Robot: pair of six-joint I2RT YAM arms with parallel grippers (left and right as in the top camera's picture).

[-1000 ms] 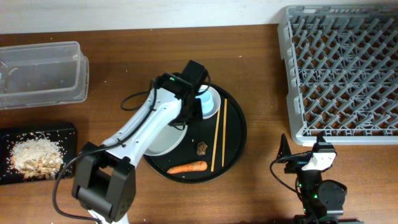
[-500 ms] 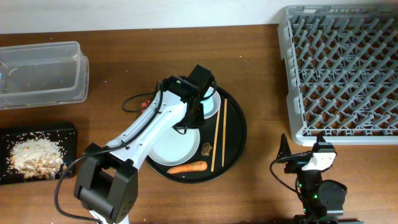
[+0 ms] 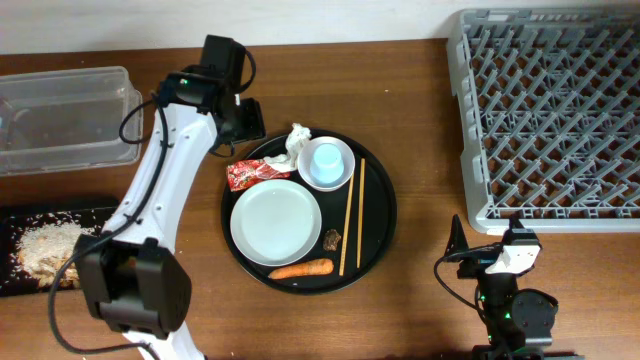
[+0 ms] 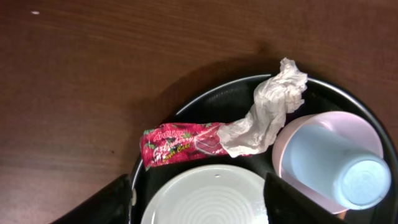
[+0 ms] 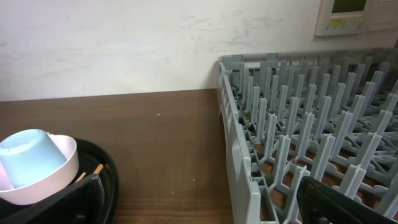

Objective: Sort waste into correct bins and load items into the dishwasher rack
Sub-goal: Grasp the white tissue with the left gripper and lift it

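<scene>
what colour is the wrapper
The wrapper is red with some green, clearest in the left wrist view.

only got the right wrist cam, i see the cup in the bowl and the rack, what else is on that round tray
observer: A white plate lies on the tray, next to the bowl on the arms' side.
operator: any trash on it
observer: A red wrapper and a crumpled tissue lie touching each other at the tray's left rim.
operator: where's the left gripper
observer: The left gripper hovers over the table just beyond that rim, open and holding nothing.
</scene>
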